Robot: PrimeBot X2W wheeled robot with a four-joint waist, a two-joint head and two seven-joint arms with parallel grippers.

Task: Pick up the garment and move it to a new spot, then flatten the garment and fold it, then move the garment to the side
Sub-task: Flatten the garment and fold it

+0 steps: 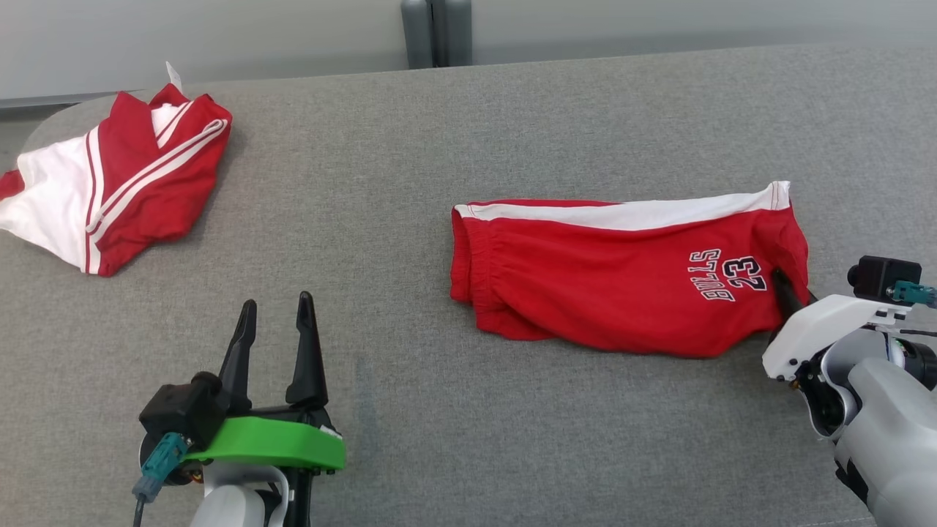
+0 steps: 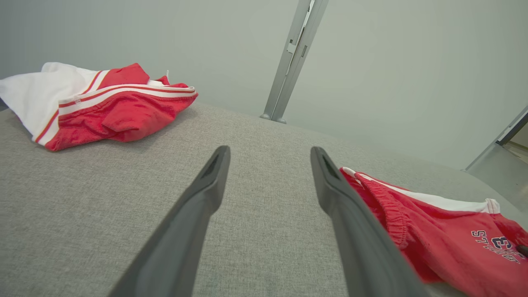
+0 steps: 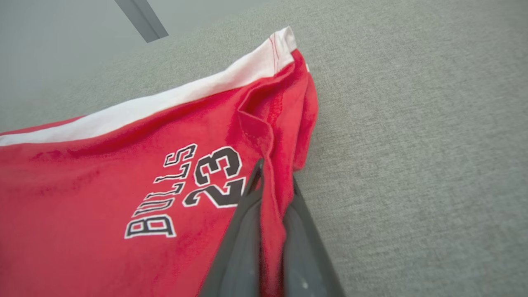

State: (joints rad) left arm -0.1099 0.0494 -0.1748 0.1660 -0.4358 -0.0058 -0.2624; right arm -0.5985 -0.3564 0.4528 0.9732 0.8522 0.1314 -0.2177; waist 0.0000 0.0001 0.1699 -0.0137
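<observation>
Pinching only a thin ridge of hem on the red shorts (image 1: 607, 285), which lie folded on the grey surface (image 1: 439, 439), the right gripper (image 3: 274, 175) is clamped shut — a one-sided pull may undo the fold or slip free — while the left gripper (image 1: 278, 315) stands wide open, empty.

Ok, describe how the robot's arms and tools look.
Left tool: two long tapered dark fingers, bright green mount, black camera block, teal connector with cable. Right tool: dark fingers, white mount, another black block, teal plug, grey forearm.
</observation>
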